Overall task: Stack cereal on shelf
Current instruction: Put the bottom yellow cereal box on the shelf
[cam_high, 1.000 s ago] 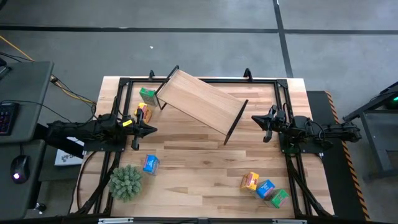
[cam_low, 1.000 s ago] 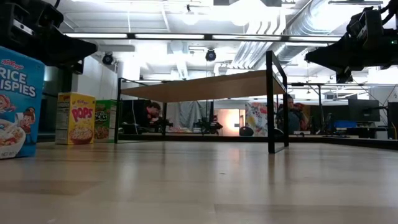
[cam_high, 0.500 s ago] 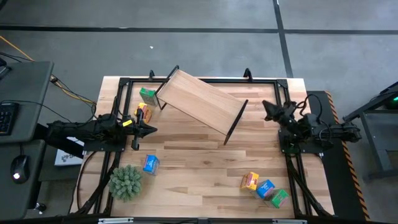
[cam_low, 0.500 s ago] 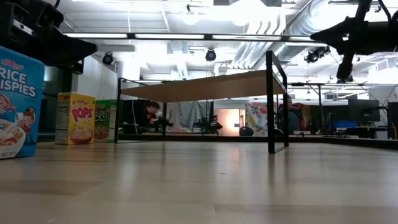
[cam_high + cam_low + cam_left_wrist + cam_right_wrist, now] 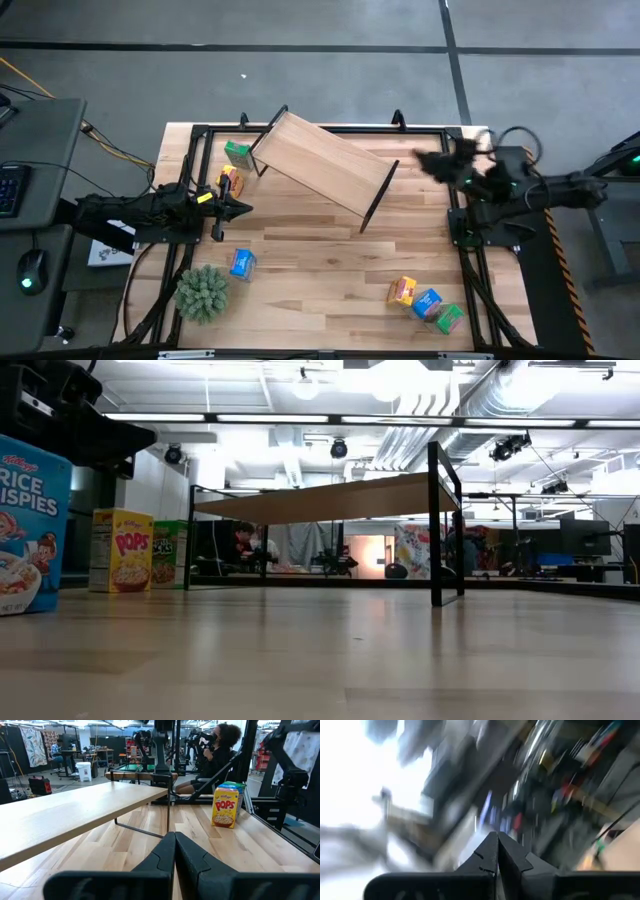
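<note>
No small printed cardboard cereal boxes (image 5: 238, 263) had been stacked on the long light-wood, black-framed shelf (image 5: 322, 163); both grippers, left (image 5: 243, 209) and right (image 5: 420, 160), were pressed together, empty.

A fuzzy green plant ball (image 5: 203, 292) sits on the wooden slat tabletop (image 5: 320, 250), near its front left corner. Beside the table's left edge stands a grey desk (image 5: 40, 160) bearing a keyboard (image 5: 8, 190) and a mouse (image 5: 32, 270). Beyond the table a seated person (image 5: 215, 755) is visible in the room.
</note>
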